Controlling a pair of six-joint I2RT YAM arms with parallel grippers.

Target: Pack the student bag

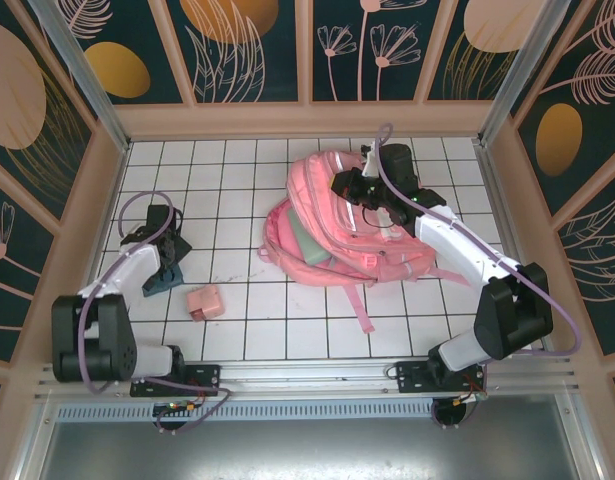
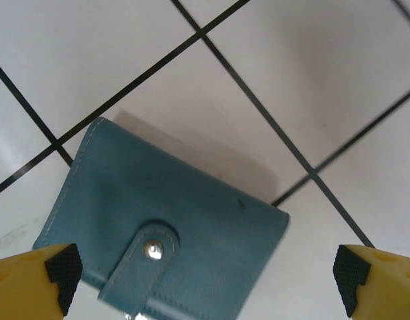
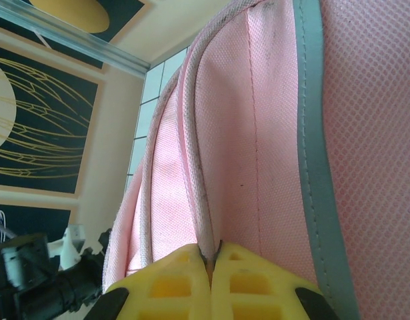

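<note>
from the top view i see the student bag point(image 1: 347, 220) lying on the white tiled bench point(image 1: 287, 340), right of centre and toward the far wall. it is a big soft pink heap with pale strips. 1 strap point(image 1: 359, 308) trails off it toward the near edge. a grey-green flat thing point(image 1: 311, 243) shows at the bag's left side; i cannot tell whether it sits in a pocket or on top.

my right pincer point(image 1: 372, 192) is down on the upper part of the bag. in the right wrist view the right pincer point(image 3: 210, 267) has its 2 yellow fingers pressed together, with a thin ridge of the bag's pink fabric point(image 3: 258, 133) nipped between the tips. a grey strip runs along the fabric just beside that ridge.

my left pincer point(image 1: 165, 255) hangs over the left side of the bench, well apart from the bag. in the left wrist view the left pincer point(image 2: 205, 275) is spread wide, with its black pads point(image 2: 58, 267) on either side of a blue wallet point(image 2: 171, 227). the wallet lies flat on the tiles, with a snap tab facing up. i cannot tell whether the pads touch it.

a small pink box point(image 1: 204, 301) sits on the bench near the wallet, on the side toward the bag.
</note>
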